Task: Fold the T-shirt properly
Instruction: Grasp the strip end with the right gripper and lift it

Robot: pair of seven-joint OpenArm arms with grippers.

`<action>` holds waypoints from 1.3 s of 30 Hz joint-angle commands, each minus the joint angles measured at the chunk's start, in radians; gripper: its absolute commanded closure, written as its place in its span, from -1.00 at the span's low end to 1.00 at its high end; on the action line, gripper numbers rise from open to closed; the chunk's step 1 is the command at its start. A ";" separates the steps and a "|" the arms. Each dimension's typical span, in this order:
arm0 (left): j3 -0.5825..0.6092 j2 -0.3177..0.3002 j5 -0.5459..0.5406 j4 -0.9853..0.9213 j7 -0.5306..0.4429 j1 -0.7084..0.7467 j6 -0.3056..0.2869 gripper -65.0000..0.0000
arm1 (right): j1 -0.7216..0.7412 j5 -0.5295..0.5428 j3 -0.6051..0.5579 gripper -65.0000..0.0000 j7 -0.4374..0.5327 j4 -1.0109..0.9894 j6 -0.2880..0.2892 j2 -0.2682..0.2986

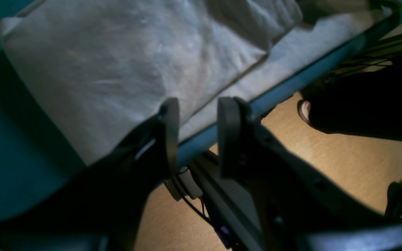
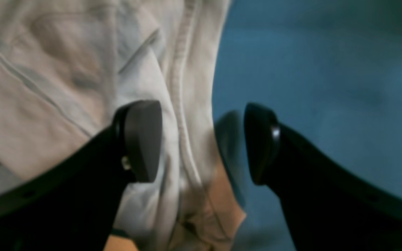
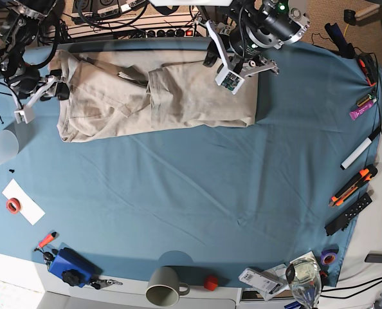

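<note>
The left wrist view is dim and the right one blurred; the base view is bright, evenly lit and sharp.

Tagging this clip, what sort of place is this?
Probably a lab or workshop bench: a blue cloth over a table holding the T-shirt, tools such as an orange cutter, and cables behind.

Your T-shirt [image 3: 155, 96] lies along the table's far edge on the table cloth [image 3: 191, 199]. At the near edge you have a mug [image 3: 164, 286], with a small ball [image 3: 209, 282] just right of it. Markers [image 3: 360, 152] lie along the right side.
</note>
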 commanded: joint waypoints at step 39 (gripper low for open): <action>0.004 0.005 -0.010 0.019 -0.071 0.005 0.000 0.47 | 0.024 0.139 -0.203 1.00 -0.083 -0.061 -0.001 0.055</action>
